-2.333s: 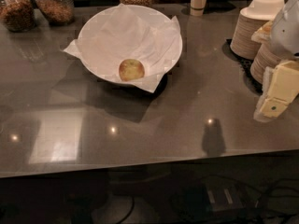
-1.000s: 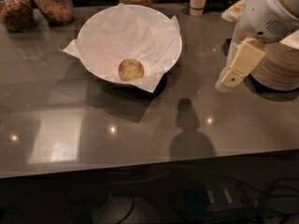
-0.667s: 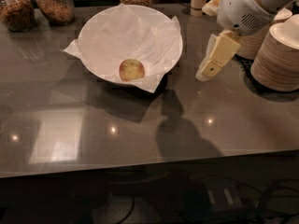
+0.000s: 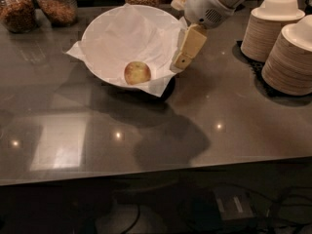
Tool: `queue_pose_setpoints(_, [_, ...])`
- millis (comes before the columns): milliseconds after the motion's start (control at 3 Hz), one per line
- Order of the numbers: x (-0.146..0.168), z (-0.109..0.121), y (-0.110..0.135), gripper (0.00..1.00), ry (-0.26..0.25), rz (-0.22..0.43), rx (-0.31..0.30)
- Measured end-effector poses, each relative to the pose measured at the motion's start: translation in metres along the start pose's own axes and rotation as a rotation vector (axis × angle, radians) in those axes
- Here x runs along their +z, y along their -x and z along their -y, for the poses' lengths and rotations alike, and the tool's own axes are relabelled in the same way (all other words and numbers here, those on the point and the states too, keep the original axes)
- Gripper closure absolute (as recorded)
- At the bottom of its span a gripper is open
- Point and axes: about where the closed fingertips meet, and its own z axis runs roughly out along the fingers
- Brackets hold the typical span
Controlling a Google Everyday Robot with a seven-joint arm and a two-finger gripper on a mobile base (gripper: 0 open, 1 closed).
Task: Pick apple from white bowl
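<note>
A small yellow-green apple [image 4: 137,72] with a reddish blush lies in the front part of the wide white bowl [image 4: 105,30], which is lined with crinkled white paper sticking out past its rim. The bowl stands on the grey counter, back centre. My gripper [image 4: 183,61] hangs from the white arm at the bowl's right rim, to the right of the apple and a little above it. It holds nothing that I can see.
Two stacks of small paper bowls [image 4: 288,50] stand at the right on a dark mat. Glass jars [image 4: 57,3] of food line the back edge. The counter's front edge [image 4: 156,172] runs across below.
The arm has swung left from the paper-bowl stacks to the white bowl's right rim. The apple and bowl have not moved.
</note>
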Motion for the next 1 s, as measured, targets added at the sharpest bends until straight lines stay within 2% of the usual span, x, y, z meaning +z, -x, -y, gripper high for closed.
queue_pose_setpoints(333, [0.032, 0.012, 0.023, 0.00, 0.026, 0.028, -0.054])
queue_pose_setpoints(667, [0.063, 0.013, 0.049, 0.00, 0.082, 0.048, -0.127])
queue_pose_setpoints(1000, [0.064, 0.012, 0.051, 0.00, 0.085, 0.050, -0.131])
